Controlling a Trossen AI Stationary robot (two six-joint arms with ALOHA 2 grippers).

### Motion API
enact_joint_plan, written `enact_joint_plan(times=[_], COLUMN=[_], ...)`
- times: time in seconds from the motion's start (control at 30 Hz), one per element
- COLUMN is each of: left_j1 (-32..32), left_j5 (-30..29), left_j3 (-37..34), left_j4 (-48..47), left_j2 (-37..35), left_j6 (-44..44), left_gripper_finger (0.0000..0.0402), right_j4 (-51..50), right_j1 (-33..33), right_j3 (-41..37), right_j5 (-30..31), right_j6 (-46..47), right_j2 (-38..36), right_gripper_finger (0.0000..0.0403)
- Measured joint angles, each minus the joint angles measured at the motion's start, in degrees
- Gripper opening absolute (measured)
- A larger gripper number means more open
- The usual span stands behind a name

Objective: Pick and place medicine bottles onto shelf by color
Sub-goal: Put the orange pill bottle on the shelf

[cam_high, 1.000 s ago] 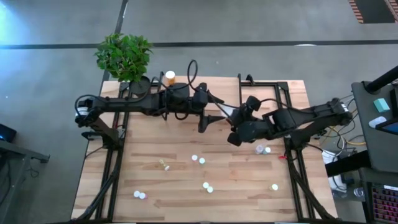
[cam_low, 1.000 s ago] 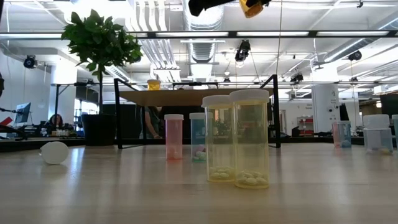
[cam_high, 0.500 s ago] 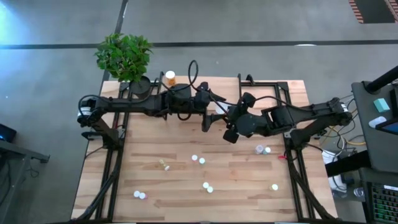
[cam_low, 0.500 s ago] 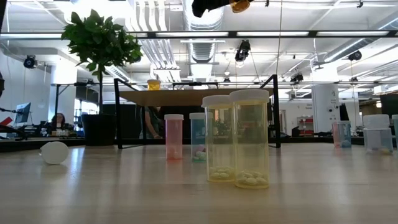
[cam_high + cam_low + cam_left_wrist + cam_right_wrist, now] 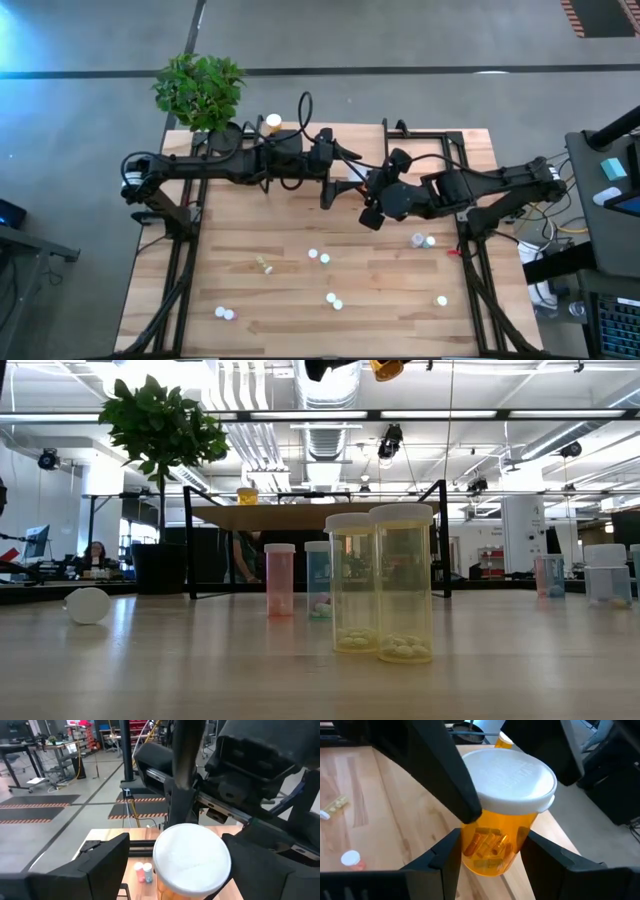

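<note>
An orange, white-capped bottle [image 5: 502,815] hangs above the shelf [image 5: 425,150]; other bottles [image 5: 385,582] stand scattered on the table.

From my remote seat I saw a leafy potted plant [image 5: 199,88] standing at the far left corner of the butcher-block surface [image 5: 250,240], its dark pot [image 5: 160,567] plain in the low view. Grey floor [image 5: 90,200] lay all around. Beyond, the room showed white ceiling ducts [image 5: 330,395] and a person [image 5: 92,557] seated far off at the left (partly hidden). Striped hazard markings [image 5: 35,805] crossed the workshop floor.
</note>
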Motion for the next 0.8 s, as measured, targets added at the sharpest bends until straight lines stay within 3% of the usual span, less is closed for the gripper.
enact_joint_plan(times=[0.43, 0.8], left_j1=[0.0, 0.0], left_j5=[0.0, 1.7], left_j3=[0.0, 0.0], left_j4=[-1.2, -1.2], left_j2=[0.0, 0.0], left_j6=[-0.1, 0.1], left_gripper_finger=[0.0294, 0.0218], right_j4=[0.0, 0.0], right_j1=[0.0, 0.0], right_j3=[0.0, 0.0], right_j5=[0.1, 0.2], right_j6=[0.1, 0.2], right_j2=[0.0, 0.0], right_gripper_finger=[0.0171, 0.0171])
